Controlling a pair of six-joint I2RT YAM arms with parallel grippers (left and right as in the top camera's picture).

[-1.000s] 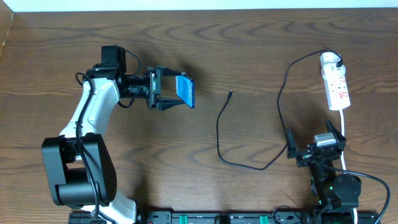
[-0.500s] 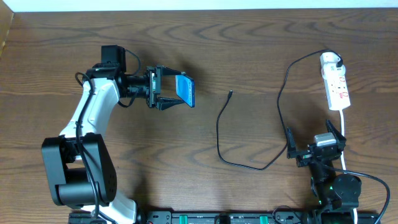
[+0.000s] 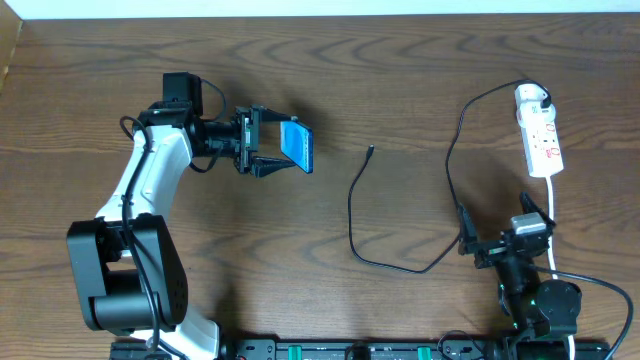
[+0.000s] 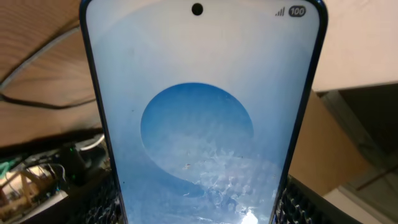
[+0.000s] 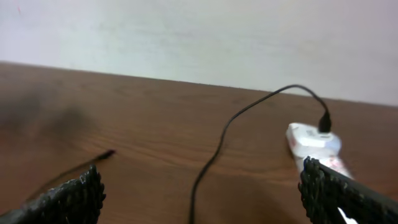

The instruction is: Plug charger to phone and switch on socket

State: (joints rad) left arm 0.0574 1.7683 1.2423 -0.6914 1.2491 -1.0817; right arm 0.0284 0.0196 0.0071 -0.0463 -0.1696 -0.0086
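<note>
Left tool (image 3: 287,144): fingers closed part-way onto the phone (image 3: 299,147), one finger on each long edge. The phone is held up off the desk (image 3: 400,60) with its screen turned back toward the wrist. In the left wrist view the phone (image 4: 199,124) fills the frame: lit screen, pale field with a blue circle, "100" at the top corner. The dark ribbed pads (image 4: 107,205) show only at the lower edge, so the contact looks firm but is partly cut off. Right tool (image 3: 500,225): raised over the right side of the desk, fingers spread wide with nothing between them. The charger (image 3: 350,215) lies loose on the desk between the two arms. Its small connector tip is well apart from the phone, on the right arm's side of it. The cable loops toward the near edge, passes close by the right tool, then runs away up to the socket (image 3: 541,135). The plug end sits at the socket's far end. The socket lies flat at the far right, its white cord trailing back past the right tool.
</note>
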